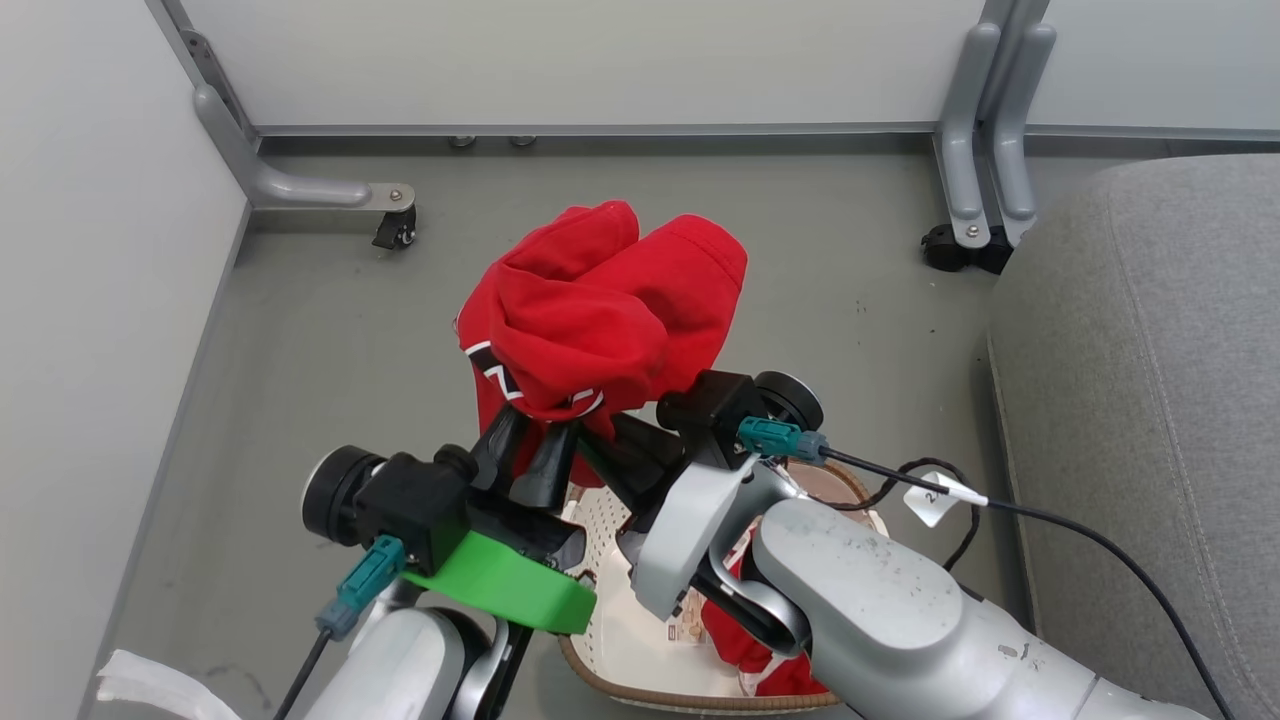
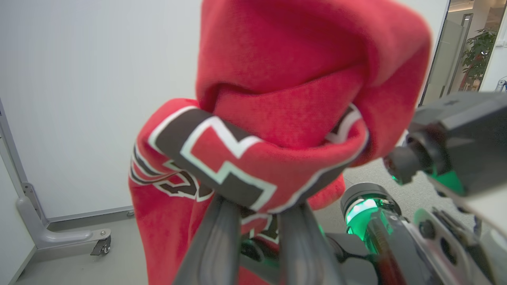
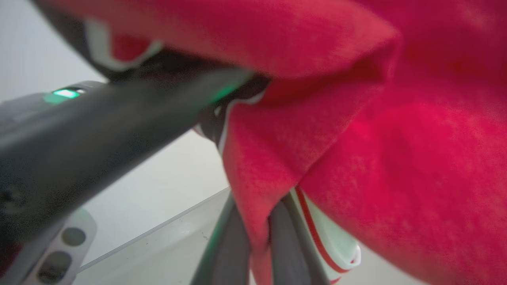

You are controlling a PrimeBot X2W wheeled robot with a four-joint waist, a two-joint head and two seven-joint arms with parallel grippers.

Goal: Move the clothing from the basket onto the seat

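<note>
The red jersey hangs bunched in the air above the basket, held from below by both grippers. My left gripper is starting to open at its lettered fold, the two dark fingers slightly apart. My right gripper is shut on a red fold right beside it, with fabric squeezed between its fingers next to a striped trim. A second red garment lies in the basket under my right forearm. The grey seat is at the right.
White partition walls close off the back and left, standing on wheeled grey feet. A black cable with a white tag loops between the basket and the seat. Grey floor lies beyond the basket.
</note>
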